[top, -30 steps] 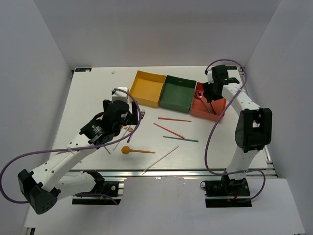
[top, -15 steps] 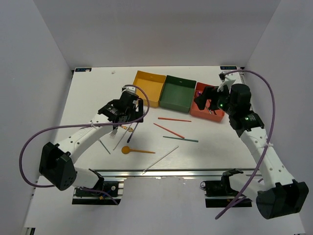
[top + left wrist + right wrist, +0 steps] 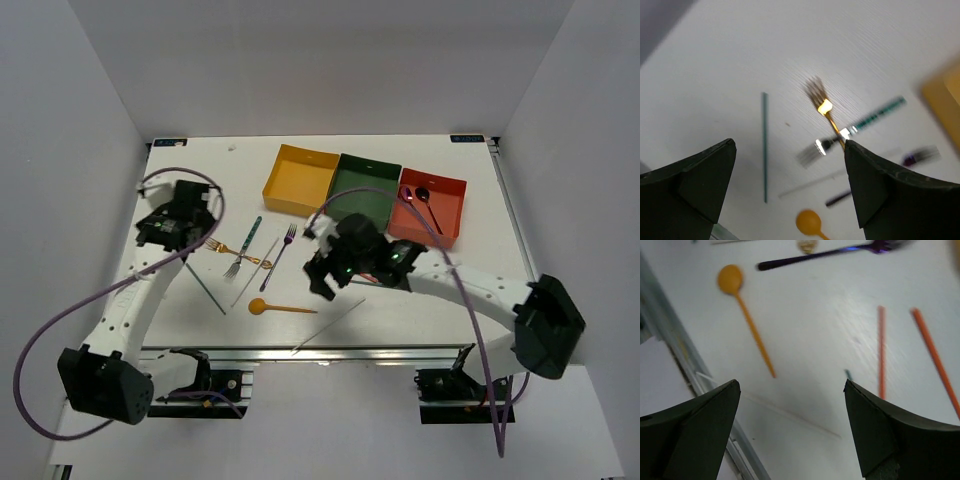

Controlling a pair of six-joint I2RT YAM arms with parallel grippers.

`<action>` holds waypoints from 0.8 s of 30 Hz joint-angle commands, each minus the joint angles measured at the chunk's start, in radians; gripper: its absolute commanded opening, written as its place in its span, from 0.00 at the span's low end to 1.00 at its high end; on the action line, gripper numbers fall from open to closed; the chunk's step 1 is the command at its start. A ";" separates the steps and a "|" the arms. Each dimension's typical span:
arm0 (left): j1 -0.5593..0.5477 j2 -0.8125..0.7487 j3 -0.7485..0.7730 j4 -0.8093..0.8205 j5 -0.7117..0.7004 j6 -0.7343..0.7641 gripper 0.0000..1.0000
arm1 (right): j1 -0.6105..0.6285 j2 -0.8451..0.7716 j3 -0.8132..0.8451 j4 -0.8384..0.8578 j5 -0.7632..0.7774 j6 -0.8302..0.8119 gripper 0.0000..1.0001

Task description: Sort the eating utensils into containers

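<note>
My left gripper [image 3: 168, 232] [image 3: 790, 185] is open and empty, raised over the left of the table. A gold fork [image 3: 238, 250] [image 3: 826, 111], a silver fork [image 3: 236, 265] [image 3: 814, 151], a purple fork [image 3: 279, 256] [image 3: 921, 155] and a green chopstick [image 3: 208, 290] [image 3: 764, 147] lie just to its right. My right gripper [image 3: 320, 276] [image 3: 790, 425] is open and empty above the front middle, over a pale chopstick [image 3: 328, 326] [image 3: 790, 412] and near the orange spoon [image 3: 280, 307] [image 3: 745, 315]. Two red chopsticks [image 3: 881, 352] show in the right wrist view. The red-orange tray [image 3: 452, 185] holds a black spoon [image 3: 428, 205] and a pink spoon [image 3: 410, 197].
The yellow tray [image 3: 300, 180] and the dark green tray [image 3: 360, 190] stand at the back beside the red-orange one. The silver fork has a teal-patterned handle. The metal front rail [image 3: 300, 352] runs along the near table edge.
My right arm has left the red-orange tray and swung down to the front middle of the table. My left arm has swung left, away from the forks.
</note>
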 commanded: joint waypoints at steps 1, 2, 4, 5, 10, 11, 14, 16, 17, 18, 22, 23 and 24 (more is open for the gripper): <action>0.216 -0.062 -0.018 0.006 -0.034 0.038 0.98 | 0.153 0.108 0.072 0.169 0.031 -0.132 0.88; 0.233 -0.085 -0.026 0.016 -0.051 0.041 0.98 | 0.178 0.109 0.095 0.181 0.020 -0.149 0.88; 0.239 -0.131 -0.075 0.064 -0.080 0.067 0.98 | 0.234 0.226 0.157 0.154 0.031 -0.181 0.83; 0.239 -0.175 -0.098 0.088 -0.080 0.081 0.98 | 0.247 0.272 0.237 0.125 0.035 -0.210 0.81; 0.239 -0.281 -0.268 0.219 -0.046 0.141 0.98 | 0.287 0.530 0.428 0.004 0.051 -0.266 0.70; 0.241 -0.312 -0.326 0.240 -0.043 0.148 0.98 | 0.287 0.581 0.451 -0.010 0.036 -0.288 0.66; 0.239 -0.331 -0.310 0.251 0.006 0.171 0.98 | 0.288 0.648 0.511 -0.033 0.060 -0.318 0.62; 0.241 -0.337 -0.328 0.300 0.026 0.201 0.98 | 0.288 0.670 0.525 -0.041 0.042 -0.330 0.60; 0.239 -0.332 -0.324 0.294 0.032 0.201 0.98 | 0.288 0.688 0.531 -0.061 0.031 -0.335 0.58; 0.241 -0.317 -0.316 0.285 0.040 0.201 0.98 | 0.287 0.696 0.540 -0.070 0.025 -0.336 0.57; 0.241 -0.303 -0.313 0.293 0.056 0.210 0.98 | 0.287 0.719 0.518 -0.076 -0.014 -0.338 0.50; 0.241 -0.305 -0.314 0.297 0.061 0.211 0.98 | 0.287 0.730 0.511 -0.069 -0.012 -0.338 0.42; 0.241 -0.309 -0.313 0.296 0.064 0.213 0.98 | 0.288 0.736 0.507 -0.067 -0.008 -0.338 0.41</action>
